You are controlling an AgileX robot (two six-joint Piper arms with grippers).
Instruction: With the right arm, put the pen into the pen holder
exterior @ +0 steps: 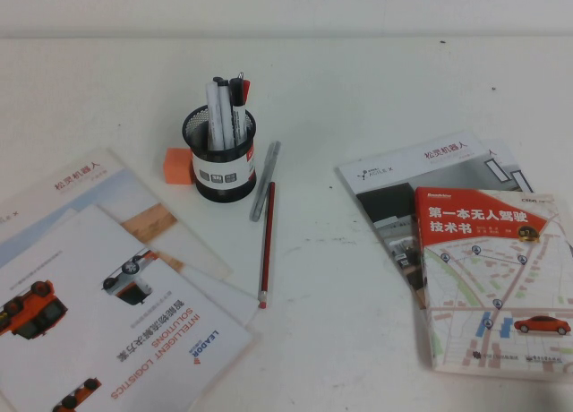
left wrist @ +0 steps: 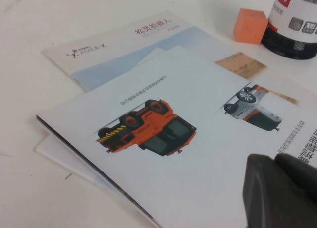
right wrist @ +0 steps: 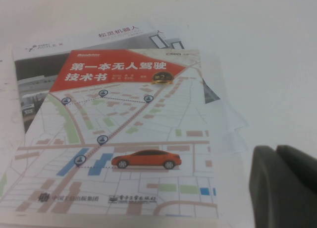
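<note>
Pen (exterior: 266, 243) lay flat on white table (exterior: 358, 90), just beside silver-grey pen (exterior: 265, 180), near pen holder (exterior: 220, 157) and apart from it; holder upright, markers inside; pen judged light, stiff, very thin, prone to roll; best pinched mid-shaft across its width. Right gripper (right wrist: 276, 156) hung over book (right wrist: 124, 139), fingers closed, empty; left gripper (left wrist: 274, 164) over brochures (left wrist: 163, 134), fingers together, holding nothing.

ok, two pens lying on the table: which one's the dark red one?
The longer, thinner red pen, nearer the camera. The grey pen is shorter and thicker, lying beside the pen holder.
</note>
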